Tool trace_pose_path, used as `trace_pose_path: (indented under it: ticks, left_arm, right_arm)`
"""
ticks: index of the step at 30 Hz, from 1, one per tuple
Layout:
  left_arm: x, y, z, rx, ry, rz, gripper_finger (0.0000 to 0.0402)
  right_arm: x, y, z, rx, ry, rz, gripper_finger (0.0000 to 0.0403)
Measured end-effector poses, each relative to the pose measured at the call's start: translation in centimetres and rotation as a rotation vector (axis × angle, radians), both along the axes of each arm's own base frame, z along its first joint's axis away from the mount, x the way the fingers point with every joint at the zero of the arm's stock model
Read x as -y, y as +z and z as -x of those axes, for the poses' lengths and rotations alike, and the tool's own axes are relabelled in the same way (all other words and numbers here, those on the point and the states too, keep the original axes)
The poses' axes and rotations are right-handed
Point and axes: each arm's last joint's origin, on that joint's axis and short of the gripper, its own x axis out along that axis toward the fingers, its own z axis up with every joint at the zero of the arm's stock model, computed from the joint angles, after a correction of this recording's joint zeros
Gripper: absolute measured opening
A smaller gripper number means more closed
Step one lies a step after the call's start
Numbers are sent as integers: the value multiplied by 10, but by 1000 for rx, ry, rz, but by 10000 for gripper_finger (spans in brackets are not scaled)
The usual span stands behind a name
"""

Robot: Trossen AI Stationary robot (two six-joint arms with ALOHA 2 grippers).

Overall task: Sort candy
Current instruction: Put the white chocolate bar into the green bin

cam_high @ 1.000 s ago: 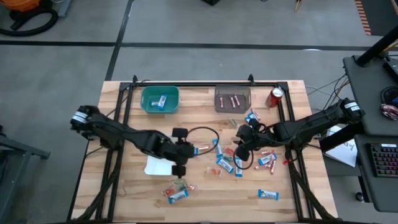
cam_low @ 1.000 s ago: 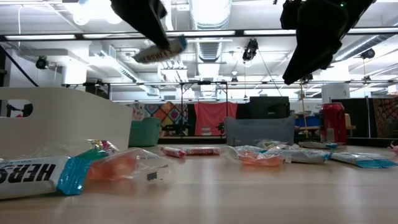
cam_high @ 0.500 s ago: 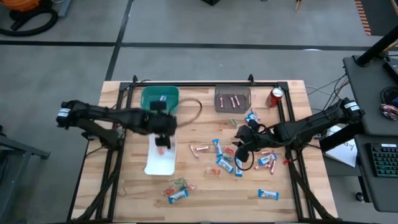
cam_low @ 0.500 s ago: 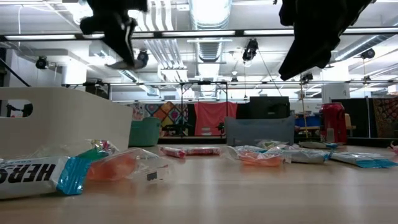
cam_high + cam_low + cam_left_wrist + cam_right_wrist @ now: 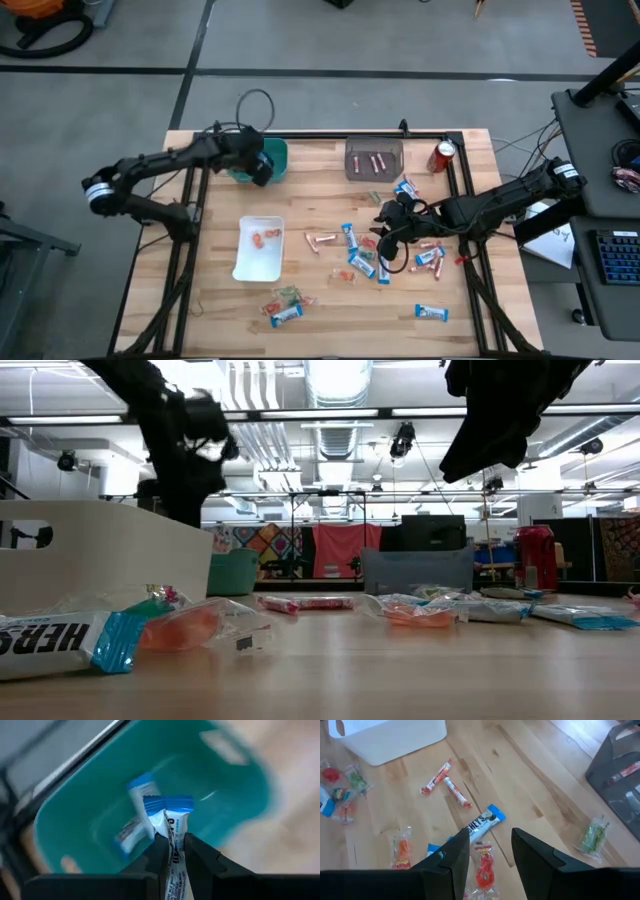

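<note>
Above the teal bin (image 5: 235, 815), left gripper (image 5: 171, 851) pinches a blue-and-white bar (image 5: 172, 827) lengthwise between its fingers.

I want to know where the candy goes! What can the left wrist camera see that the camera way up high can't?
Only the left wrist view shows the blue-and-white wrapped mini bar pinched in the left gripper. Only the high view shows the white plastic tray, grey bin, red soda can and the open right gripper over scattered sweets. Both show the teal plastic bin.
</note>
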Motion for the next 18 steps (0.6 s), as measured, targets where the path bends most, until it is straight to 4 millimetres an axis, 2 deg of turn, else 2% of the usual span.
trace_pose_path:
  ticks: [2, 6, 18]
  left_arm:
    - [-12, -5, 6, 3, 82, 14, 40]
    - [-28, -14, 7, -2, 136, 24, 40]
    - [-41, -43, -4, -80, 179, 61, 40]
  right_arm:
    - [0, 0, 0, 1, 0, 0, 139]
    - [0, 0, 0, 0, 0, 0, 139]
    - [0, 0, 0, 0, 0, 0, 139]
